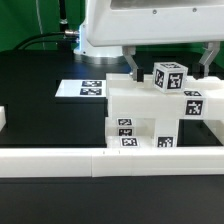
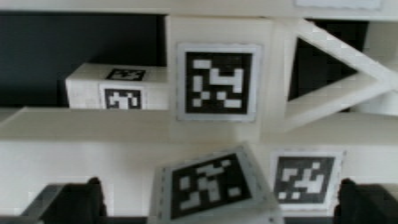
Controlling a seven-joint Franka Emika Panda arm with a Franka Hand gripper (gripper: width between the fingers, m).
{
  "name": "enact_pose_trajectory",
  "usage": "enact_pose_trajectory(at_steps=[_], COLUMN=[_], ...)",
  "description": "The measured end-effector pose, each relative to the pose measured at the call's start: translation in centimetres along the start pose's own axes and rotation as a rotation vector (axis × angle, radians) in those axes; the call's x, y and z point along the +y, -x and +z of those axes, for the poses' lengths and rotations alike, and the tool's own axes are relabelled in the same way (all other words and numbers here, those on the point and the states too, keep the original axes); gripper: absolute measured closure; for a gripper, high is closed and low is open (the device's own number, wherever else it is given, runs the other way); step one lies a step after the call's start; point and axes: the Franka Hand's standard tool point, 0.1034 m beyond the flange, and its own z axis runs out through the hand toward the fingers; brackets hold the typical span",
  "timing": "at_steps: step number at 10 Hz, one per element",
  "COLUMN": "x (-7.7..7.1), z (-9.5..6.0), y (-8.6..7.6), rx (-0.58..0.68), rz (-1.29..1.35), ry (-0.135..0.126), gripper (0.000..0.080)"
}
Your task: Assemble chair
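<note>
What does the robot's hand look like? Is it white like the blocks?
Mostly white, yes. The gripper has a big, smooth, rounded white body and two slim grey fingers. In the wrist view the fingertips look dark. No markings show on it; the black-and-white square tags belong to the chair parts. A black cable runs behind it.

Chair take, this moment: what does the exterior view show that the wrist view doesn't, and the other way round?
Exterior only: the marker board, the border wall and the arm's white body. Wrist only: slanted white struts, seen close up. Both: the gripper, open, with a finger on either side of a tilted tagged cube, above the chair's tagged white blocks.
</note>
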Motion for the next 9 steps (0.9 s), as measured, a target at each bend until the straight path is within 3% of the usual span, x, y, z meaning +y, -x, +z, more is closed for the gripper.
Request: enact_pose_trajectory(at_steps=[1,2,3,5,7,9], x=[0.02,0.16,0.17,0.19,0.48,0.65], z=[-0.03,-0.01,0.00,0.01,0.03,0.08], y=[-0.07,-0.05,-0.05,-0.04,-0.04,-0.12], rx=[0.002,0.002,0.002,0.002,0.005,0.032], rz=[-0.056,-0.083,-0.077,-0.073,-0.024,0.188], ry=[0.007,0.007,0.007,0.006,0.002,-0.014], gripper=[0.0151,0.0292,0.0292,0.0522,0.0522,0.0522])
